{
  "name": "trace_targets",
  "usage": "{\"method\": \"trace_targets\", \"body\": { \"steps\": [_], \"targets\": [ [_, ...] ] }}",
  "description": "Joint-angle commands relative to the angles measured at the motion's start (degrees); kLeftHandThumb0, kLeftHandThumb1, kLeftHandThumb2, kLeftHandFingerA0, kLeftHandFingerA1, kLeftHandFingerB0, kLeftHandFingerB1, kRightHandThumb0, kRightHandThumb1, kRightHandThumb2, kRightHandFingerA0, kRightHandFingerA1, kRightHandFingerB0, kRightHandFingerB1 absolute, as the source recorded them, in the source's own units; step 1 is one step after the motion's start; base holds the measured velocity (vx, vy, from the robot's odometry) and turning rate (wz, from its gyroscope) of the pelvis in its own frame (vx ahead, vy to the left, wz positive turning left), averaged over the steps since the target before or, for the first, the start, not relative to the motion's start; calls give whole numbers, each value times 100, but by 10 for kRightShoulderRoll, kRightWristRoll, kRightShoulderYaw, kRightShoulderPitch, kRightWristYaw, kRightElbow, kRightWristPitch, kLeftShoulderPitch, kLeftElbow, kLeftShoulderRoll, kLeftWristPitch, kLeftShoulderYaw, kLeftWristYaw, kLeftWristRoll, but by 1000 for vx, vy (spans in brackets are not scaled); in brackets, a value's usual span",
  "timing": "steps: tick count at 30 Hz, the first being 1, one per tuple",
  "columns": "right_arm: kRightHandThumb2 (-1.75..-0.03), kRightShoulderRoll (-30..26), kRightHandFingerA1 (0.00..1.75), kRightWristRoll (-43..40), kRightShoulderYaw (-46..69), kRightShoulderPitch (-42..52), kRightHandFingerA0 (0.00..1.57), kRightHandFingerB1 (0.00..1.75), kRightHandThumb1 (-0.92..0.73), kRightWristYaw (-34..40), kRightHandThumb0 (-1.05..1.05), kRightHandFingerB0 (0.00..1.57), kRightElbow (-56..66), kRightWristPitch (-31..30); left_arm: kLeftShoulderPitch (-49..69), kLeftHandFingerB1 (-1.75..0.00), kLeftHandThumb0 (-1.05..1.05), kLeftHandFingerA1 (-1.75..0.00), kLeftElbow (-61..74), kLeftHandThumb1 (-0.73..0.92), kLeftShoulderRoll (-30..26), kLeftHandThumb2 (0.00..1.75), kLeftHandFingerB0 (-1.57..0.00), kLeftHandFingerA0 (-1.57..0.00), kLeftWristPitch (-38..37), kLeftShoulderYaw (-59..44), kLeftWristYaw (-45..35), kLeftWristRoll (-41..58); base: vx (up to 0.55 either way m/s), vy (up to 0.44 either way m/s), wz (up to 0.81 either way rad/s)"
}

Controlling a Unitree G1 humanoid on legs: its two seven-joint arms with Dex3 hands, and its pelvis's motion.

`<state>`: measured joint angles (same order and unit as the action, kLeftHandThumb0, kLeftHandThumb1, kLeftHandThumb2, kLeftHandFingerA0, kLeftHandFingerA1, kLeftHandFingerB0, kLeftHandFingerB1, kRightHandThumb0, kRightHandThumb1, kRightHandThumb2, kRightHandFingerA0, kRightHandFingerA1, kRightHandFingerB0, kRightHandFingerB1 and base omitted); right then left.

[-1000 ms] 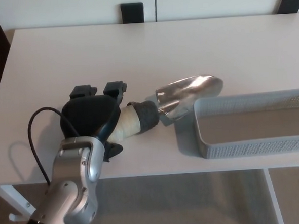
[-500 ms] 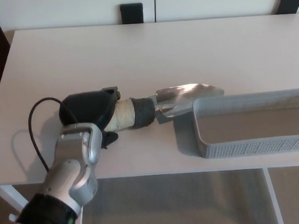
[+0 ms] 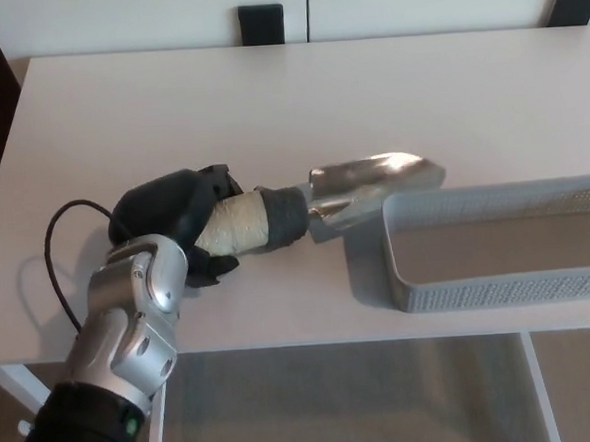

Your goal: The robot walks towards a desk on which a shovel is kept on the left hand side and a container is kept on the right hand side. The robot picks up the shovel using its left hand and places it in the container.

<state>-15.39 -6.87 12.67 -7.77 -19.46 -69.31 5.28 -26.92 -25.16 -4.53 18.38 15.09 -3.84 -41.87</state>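
One desk (image 3: 118, 112) fills most of the head view. On it lies one shovel (image 3: 314, 202), with a single metal blade and a single wrapped handle. One grey mesh container (image 3: 450, 297) sits on the desk, cut off by the right edge of the view. Two robot hands show, the right only as a black tip at the bottom right corner, the left on one silver arm (image 3: 127, 341) with one black cable (image 3: 56, 246). Two dark cabinet handles show beyond the far edge.

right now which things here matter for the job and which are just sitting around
For the job: shovel, held by the left hand; container on the right of the desk.

Just there: two dark cabinet handles behind the desk; black cable on the arm.
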Motion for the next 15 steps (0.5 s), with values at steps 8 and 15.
{"method": "trace_targets", "body": {
  "steps": [8, 15],
  "targets": [
    [-53, -7, 61, 4, -1, -10, 51, 50, -52, 3, -13, 37, 5, 14, -2, -175, -5, -175, 26, 71, 216, 128, -55, -107, 36, -404, 75, 444, 0, 0, 0],
    [-53, -5, 63, -1, 2, -9, 54, 51, -54, 5, -11, 37, 8, 8, 10, -174, -7, -175, 44, 71, 235, 119, -53, -111, 27, -413, 51, 438, 0, 0, 0]
  ]
}}
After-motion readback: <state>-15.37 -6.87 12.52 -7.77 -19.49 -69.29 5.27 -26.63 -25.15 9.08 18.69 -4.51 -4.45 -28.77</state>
